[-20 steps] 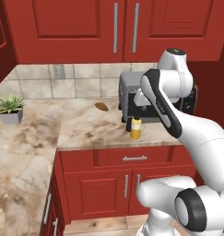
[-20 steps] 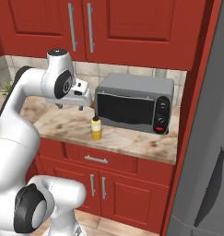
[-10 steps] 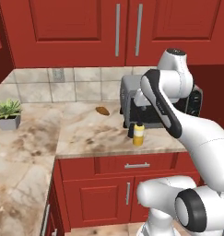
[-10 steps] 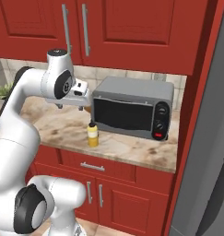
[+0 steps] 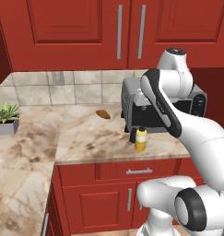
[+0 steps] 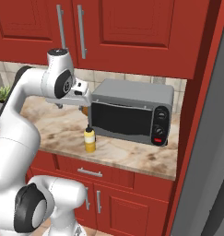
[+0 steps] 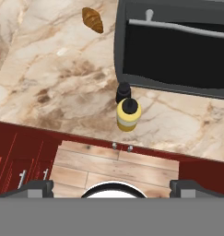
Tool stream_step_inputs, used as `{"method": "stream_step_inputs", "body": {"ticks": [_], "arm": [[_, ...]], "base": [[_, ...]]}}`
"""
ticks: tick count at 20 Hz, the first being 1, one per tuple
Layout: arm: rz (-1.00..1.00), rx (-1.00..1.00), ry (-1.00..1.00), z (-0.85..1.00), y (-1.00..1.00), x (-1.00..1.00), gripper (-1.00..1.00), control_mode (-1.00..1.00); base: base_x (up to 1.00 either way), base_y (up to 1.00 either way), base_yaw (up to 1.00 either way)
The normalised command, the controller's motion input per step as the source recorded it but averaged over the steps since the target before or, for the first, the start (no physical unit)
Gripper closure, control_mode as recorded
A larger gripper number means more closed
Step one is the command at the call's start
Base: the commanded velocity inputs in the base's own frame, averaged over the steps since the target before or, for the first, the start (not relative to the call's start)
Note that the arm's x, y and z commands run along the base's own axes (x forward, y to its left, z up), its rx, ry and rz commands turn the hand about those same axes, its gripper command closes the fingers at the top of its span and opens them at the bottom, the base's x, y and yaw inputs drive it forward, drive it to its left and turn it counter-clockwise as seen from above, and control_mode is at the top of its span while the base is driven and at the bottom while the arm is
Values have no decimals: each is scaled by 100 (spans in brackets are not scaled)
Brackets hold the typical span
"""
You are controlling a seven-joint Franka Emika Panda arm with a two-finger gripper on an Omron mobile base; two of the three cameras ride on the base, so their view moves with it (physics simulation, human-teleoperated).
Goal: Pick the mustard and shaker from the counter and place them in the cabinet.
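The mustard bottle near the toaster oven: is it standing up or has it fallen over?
Upright. The mustard stands on its base on the counter, dark cap pointing up; the hand view looks straight down onto that cap.

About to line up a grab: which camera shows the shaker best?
The hand view: the shaker shows from above, tucked between the mustard and the toaster oven. The left base view gives only a dark sliver; in the right base view the mustard hides it.
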Motion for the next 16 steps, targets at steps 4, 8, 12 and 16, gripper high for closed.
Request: {"method": "stream_step_inputs", "body": {"ticks": [4,8,12,16], "arm": [[0,0,0,-29,16,-13,-100,-100],[0,0,-6,-29,14,-56,-100,-100],[0,0,-8,-29,0,-58,-100,-100],[0,-3,-10,-27,0,-51,-100,-100]], "base": [[0,4,0],[0,0,0],[0,0,0],[0,0,0]]}}
